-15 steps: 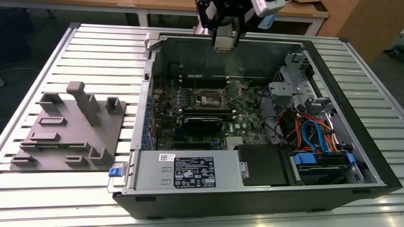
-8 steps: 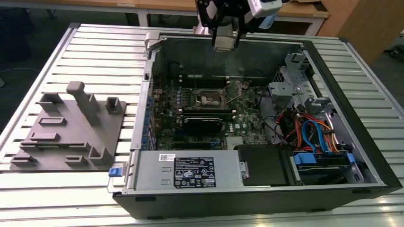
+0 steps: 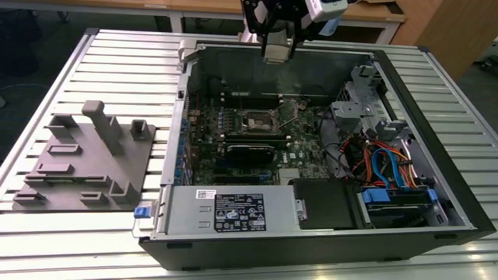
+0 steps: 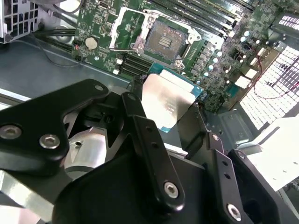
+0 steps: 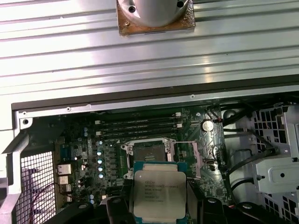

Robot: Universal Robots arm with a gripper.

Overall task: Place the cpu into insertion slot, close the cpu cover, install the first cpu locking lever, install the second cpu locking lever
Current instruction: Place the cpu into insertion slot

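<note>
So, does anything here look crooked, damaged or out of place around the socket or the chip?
Nothing stands out. The gripper holds the cpu squarely above the board. The insertion slot is open and empty, with the cpu cover swung aside next to it.

My wrist (image 3: 269, 17) hangs well above the insertion slot (image 3: 258, 119), toward its far side in the exterior view, and my gripper (image 3: 278, 55) points down from it. My two black fingers (image 4: 145, 135) are clamped on opposite edges of the cpu (image 5: 159, 193). I hold it clear of the slot, touching nothing, with its silver top turned toward my first wrist camera.
</note>
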